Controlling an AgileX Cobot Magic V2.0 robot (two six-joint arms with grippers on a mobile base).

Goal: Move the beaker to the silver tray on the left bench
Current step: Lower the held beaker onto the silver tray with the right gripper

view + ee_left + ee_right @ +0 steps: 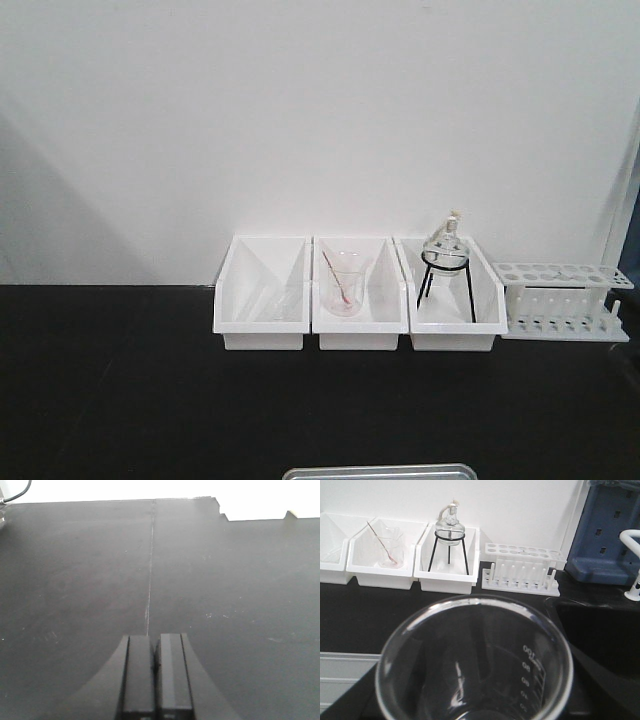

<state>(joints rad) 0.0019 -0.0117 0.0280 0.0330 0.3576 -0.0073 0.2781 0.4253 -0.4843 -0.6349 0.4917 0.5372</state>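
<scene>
Mid-carry: my right end effector [476, 711] grips the small clear glass beaker [475, 662], just right of the flat dull silver tray [342, 680]; next needs shift left, lower, release w/ care.

Was lab. Black bench [120, 400] ran along white wall [300, 120]. Far side: white bins [360, 300] holding glassware, round flask [445, 243], test-tube rack [560, 300]. Near: graduated beaker [475, 660]. Right: sink [600, 630], tap [634, 560].
</scene>
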